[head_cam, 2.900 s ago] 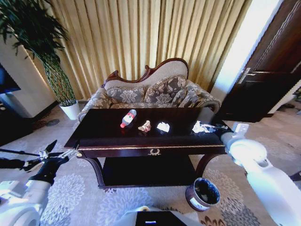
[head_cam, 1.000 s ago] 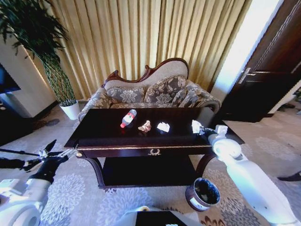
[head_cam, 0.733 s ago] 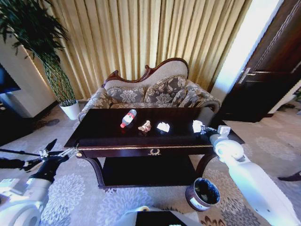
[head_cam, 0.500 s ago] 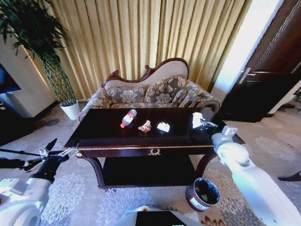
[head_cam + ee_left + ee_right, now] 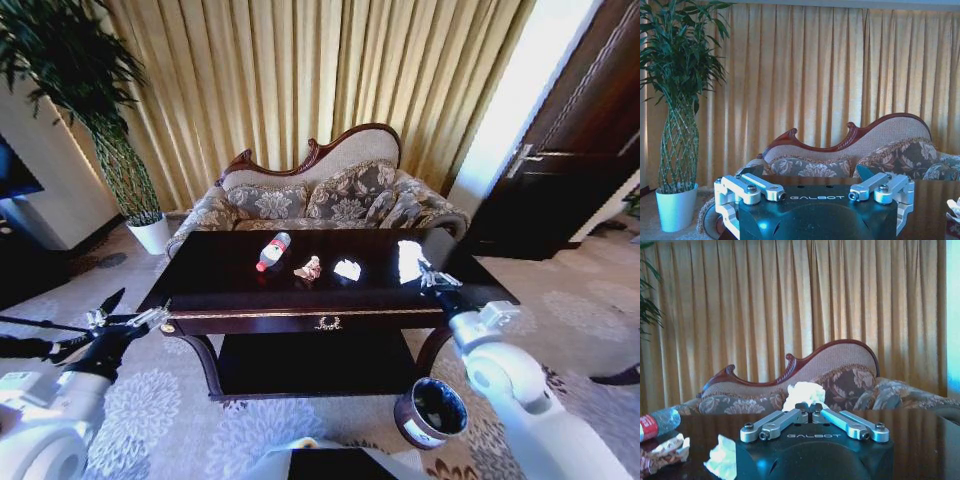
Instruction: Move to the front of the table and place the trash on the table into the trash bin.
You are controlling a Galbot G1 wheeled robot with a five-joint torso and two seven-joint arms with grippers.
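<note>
Right gripper (image 5: 809, 416) pinched shut on a white paper wad (image 5: 804, 393), raised over the right end of the table (image 5: 240, 300). Wad looks light, soft and crushable, so a pinch anywhere should hold. Left gripper (image 5: 140, 322) spread wide, idle off the table's left corner. Trash bin (image 5: 431, 412) sits on the floor below, front right.

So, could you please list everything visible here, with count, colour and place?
table: one, dark reddish-brown, centre
bottle: one, clear, red label, lying on the table's left half
paper wads: two on the table, pinkish and white, mid-table
white wad: one, in the right gripper
trash bin: one, dark brown, on the floor in front of the table's right end
sofa: one, floral, behind the table
plant pot: one, white, far left
left gripper: open, low left
right gripper: shut on the white wad, above the table's right end
</note>
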